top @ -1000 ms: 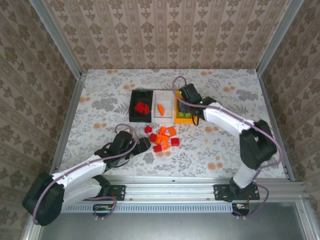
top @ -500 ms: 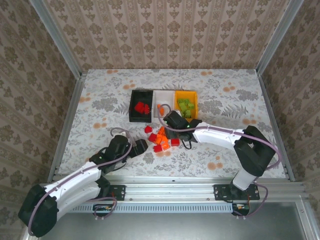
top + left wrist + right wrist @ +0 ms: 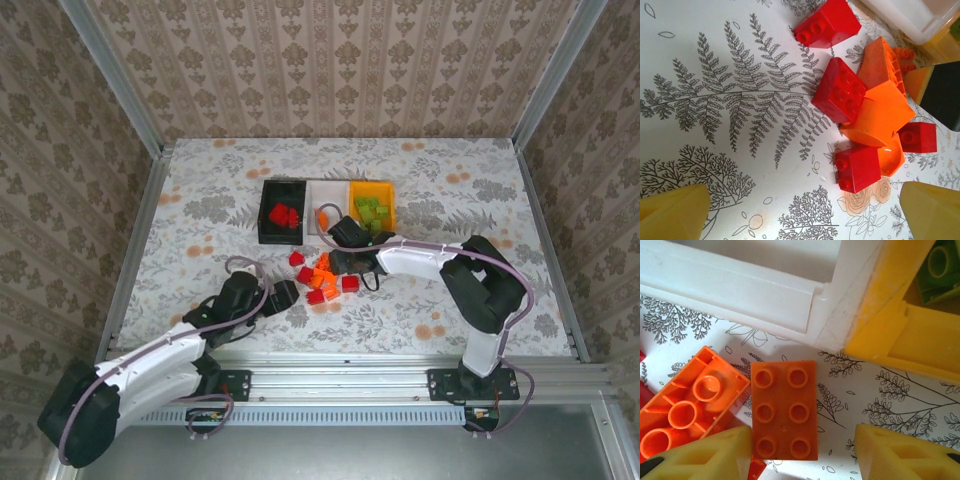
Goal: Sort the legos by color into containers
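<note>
My right end effector (image 3: pixel 802 457) is partly open, straddling an orange brick (image 3: pixel 784 410) lying flat on the tabletop (image 3: pixel 880 390) just beside the white bin (image 3: pixel 740 285); nothing gripped. Light, rigid, slick plastic: I'd pinch the long sides, below the studs. My left end effector (image 3: pixel 805 215) is wide, empty.

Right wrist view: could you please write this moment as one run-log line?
right claw: open, over orange brick | left claw: open, near red-orange pile | green bricks: in yellow bin
</note>
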